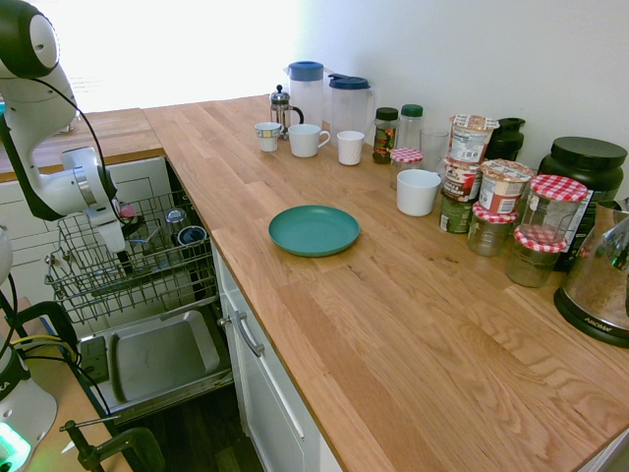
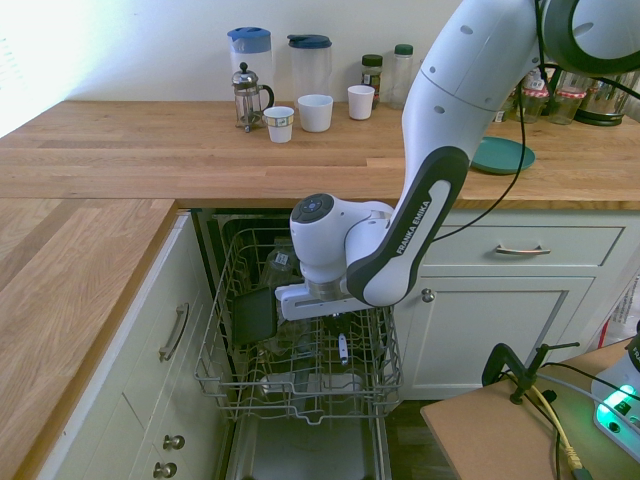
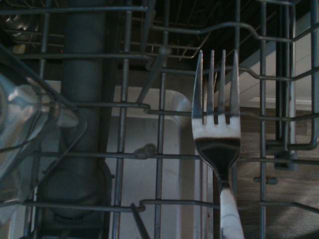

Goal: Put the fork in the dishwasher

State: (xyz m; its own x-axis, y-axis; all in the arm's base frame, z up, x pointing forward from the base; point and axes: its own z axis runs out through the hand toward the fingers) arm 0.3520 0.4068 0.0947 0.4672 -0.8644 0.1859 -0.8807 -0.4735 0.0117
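Nearest in the second exterior view is the steel inner door of the dishwasher [image 2: 300, 445], with the pulled-out wire rack [image 2: 320, 415] above it. Within the rack's outline, the hand [image 2: 338, 325] points downward, clenched on the handle of the fork [image 3: 217, 130]; the tines extend beyond the grip and, in the wrist view, lie across the wires. A dark container [image 2: 254, 316] sits beside the hand, and a clear container [image 2: 280, 262] lies farther back. The step in hand is judged to be placement. The fork should be turned so that its handle or tines enter a gap instead of bridging two wires, then lowered slowly, clear of the dark container. Release is best made only once the rack bears the fork's weight; being slim, it could slip through the open grid, so a spot with closely set wires is preferable. The hand should then rise straight, so as not to snag a wire. Beyond the rack runs the counter [image 2: 200, 170], with the teal plate [image 2: 500, 157] near its front edge and a coffee press [image 2: 247, 103] toward its back edge.
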